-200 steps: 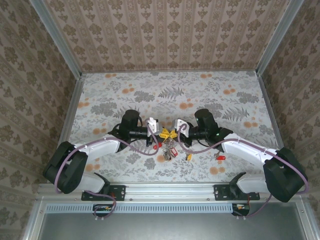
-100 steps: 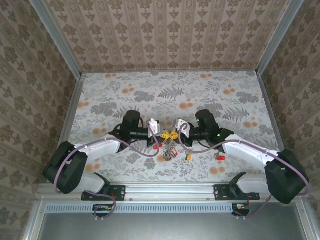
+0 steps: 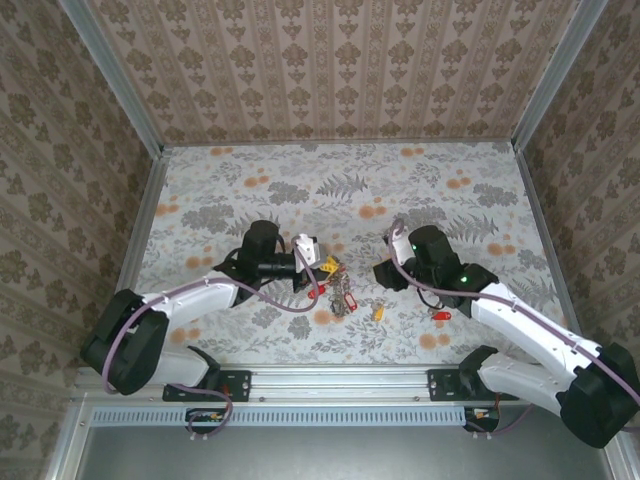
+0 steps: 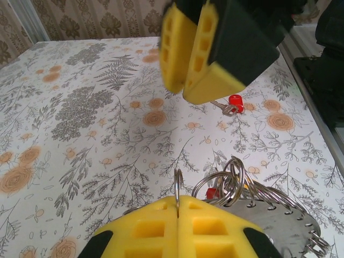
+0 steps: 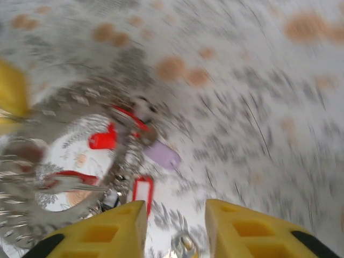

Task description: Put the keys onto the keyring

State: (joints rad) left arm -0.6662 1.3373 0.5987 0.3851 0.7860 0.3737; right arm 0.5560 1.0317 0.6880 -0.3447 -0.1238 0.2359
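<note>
From the left wrist, the left gripper (image 4: pixel 177 208) has its jaws clenched on the keyring (image 4: pixel 285 226); a thin wire loop (image 4: pixel 177 184) stands up between the pressed yellow pads (image 4: pixel 145 228), seemingly one of the small split rings (image 4: pixel 228 180) threaded along the flat ring's rim, though the pads hide where it joins; the flat ring itself shows at 4 o'clock of the pads, tilted. In the top view the bunch sits at the near middle of the floral table (image 3: pixel 250 190), with the left gripper at its 10 o'clock; red keys (image 3: pixel 346 299) lie on its 9 o'clock and 4 o'clock sides. The right gripper (image 5: pixel 174 212) is apart from the bunch at 2 o'clock, jaws released and standing apart. A yellow-orange key (image 3: pixel 379 311) lies on the table at 4 o'clock of the bunch; a loose red key (image 3: pixel 438 315) lies farther out at 3 o'clock; both are separate from the ring.
</note>
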